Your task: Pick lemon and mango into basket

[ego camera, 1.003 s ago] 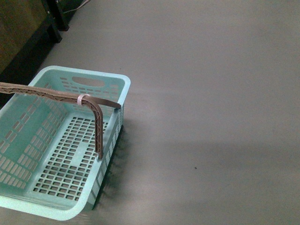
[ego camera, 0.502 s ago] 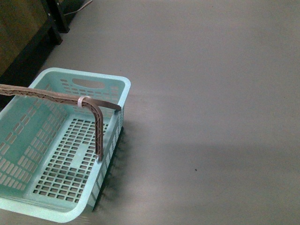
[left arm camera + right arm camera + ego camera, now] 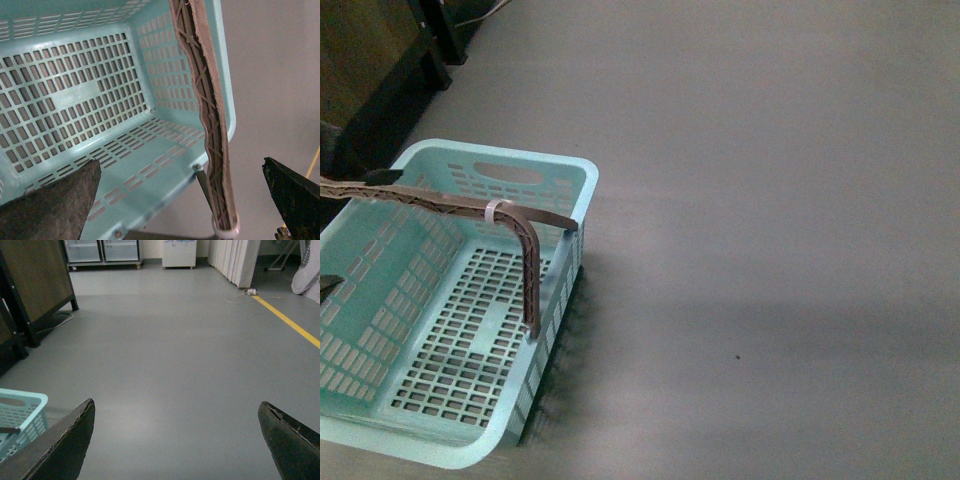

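The mint-green basket (image 3: 575, 185) stands on the grey floor at the lower left of the front view, with nothing in it. Its brown ribbed handle (image 3: 440, 203) arches over it, with a pale band (image 3: 497, 211) round it. My left gripper (image 3: 180, 167) is open above the basket's rim, and the handle (image 3: 210, 125) runs between its jaws without touching them. Two dark fingertips (image 3: 382, 177) of it show at the front view's left edge. My right gripper (image 3: 176, 404) is open over bare floor, with a corner of the basket (image 3: 22, 412) beside it. No lemon or mango is in view.
A dark wooden cabinet on a black frame (image 3: 365, 75) stands beyond the basket at the left. In the right wrist view, glass-door units (image 3: 102, 251), a white cabinet (image 3: 178, 252) and white panels (image 3: 240, 260) line the far wall, and a yellow line (image 3: 292, 325) crosses the floor.
The dark tips of my left gripper have come into the front view at its left edge, by the handle. The basket has barely shifted in the picture.
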You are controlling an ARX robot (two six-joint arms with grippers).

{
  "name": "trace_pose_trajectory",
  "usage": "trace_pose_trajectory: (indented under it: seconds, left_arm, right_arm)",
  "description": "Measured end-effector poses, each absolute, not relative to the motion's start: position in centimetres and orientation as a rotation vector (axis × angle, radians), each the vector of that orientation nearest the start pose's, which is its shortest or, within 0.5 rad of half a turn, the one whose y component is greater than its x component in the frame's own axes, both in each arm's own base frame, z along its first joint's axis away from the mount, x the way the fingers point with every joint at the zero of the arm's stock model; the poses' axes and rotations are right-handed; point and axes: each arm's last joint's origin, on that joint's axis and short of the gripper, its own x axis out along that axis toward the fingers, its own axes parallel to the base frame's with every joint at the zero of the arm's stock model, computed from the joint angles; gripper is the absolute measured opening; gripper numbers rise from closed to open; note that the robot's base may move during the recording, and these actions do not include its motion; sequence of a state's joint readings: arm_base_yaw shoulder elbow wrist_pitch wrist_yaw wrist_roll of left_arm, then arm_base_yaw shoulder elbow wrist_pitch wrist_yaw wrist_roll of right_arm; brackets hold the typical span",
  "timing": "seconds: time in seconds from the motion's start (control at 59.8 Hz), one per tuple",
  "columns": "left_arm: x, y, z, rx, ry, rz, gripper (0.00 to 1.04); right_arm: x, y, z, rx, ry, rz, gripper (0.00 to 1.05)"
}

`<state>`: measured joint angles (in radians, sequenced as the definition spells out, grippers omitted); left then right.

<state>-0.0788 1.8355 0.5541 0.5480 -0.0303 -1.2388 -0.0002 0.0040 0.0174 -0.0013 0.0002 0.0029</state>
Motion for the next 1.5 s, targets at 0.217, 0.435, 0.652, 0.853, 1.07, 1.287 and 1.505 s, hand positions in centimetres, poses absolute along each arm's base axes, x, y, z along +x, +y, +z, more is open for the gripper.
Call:
trace_pose_trajectory:
  seconds: [0.217,0.435,0.652,0.853,1.07,1.287,1.505]
  left_arm:
    - [33.7,-3.3,6.3,-1.145,0.656,0.412,0.98]
    - [36.9,-4.4,5.7,-1.139,0.652,0.389,0.89]
    - [38.4,-4.3,4.7,-1.131,0.666,0.435,0.54]
    - [38.6,-3.8,4.5,-1.205,0.656,0.479,0.26]
    - [36.6,-3.6,5.6,-1.226,0.645,0.466,0.07]
    - [32.1,-3.4,10.5,-1.316,0.598,0.385,0.06]
    - [25.9,-2.6,18.6,-1.419,0.497,0.299,0.06]
  right_arm:
    - [9.7,0.0,16.9,0.003,-0.012,0.0,0.96]
    - [9.7,0.0,16.9,0.003,-0.012,0.0,0.96]
    - [9.7,0.0,16.9,0.003,-0.012,0.0,0.96]
    - [9.7,0.0,16.9,0.003,-0.012,0.0,0.96]
    - [9.7,0.0,16.9,0.003,-0.012,0.0,0.96]
    - [9.7,0.0,16.9,0.003,-0.012,0.0,0.96]
    - [9.7,0.0,16.9,0.003,-0.012,0.0,0.96]
